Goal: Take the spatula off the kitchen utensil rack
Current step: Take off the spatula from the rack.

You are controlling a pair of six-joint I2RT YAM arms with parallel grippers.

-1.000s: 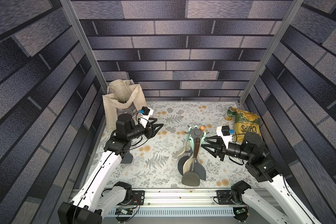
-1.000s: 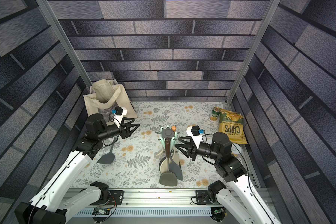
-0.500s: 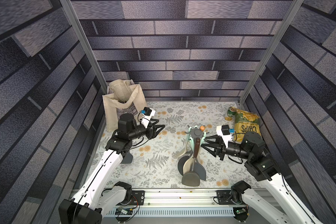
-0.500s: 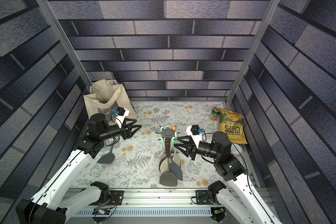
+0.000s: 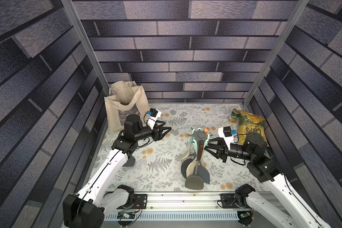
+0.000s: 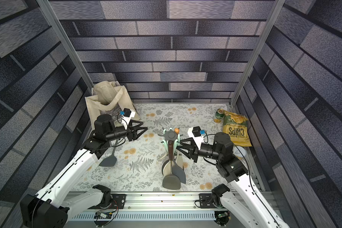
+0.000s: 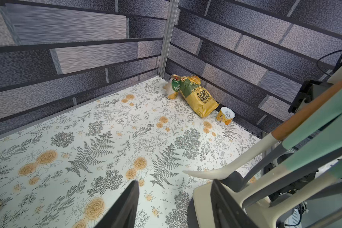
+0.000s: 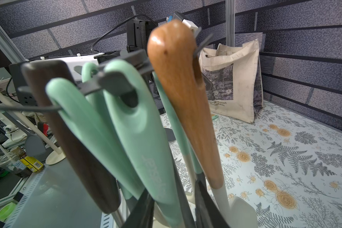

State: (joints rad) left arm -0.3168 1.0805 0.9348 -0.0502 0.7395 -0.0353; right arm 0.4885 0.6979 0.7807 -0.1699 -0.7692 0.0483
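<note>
I have the dark grey kitchen utensil rack with its star of hooks [image 5: 200,135] standing upright on the fern-and-rose printed table [image 5: 160,118], right of centre and hung with utensils. The spatula with the dark brown wooden handle and dark grey blade [image 5: 193,181] hangs on the side nearest the rail, blade down by the round base.

My right gripper [image 5: 205,146] sits level with the handles, just beside the rack. In the right wrist view its fingers [image 8: 203,199] straddle a mint-green handle [image 8: 142,142] with raised lettering along it, too blurred for me to read. The fingers stand apart, and I cannot tell whether they press on that handle or which head it carries. Next to it hangs an orange-brown wooden handle [image 8: 186,102].

My left gripper [image 5: 167,126] hangs above the table well apart from the rack, jaws spread with nothing between them. A loose dark grey spatula [image 6: 109,160] lies flat under that arm.

The beige canvas tote bag [image 8: 235,79] in the far left corner reads "Claude Monet Nympheas" under a grey picture. The yellow-and-green crisp bag [image 6: 236,128] by the right wall reads "CHIPS". The green drinks can [image 7: 174,87] just beside it bears white Chinese characters
</note>
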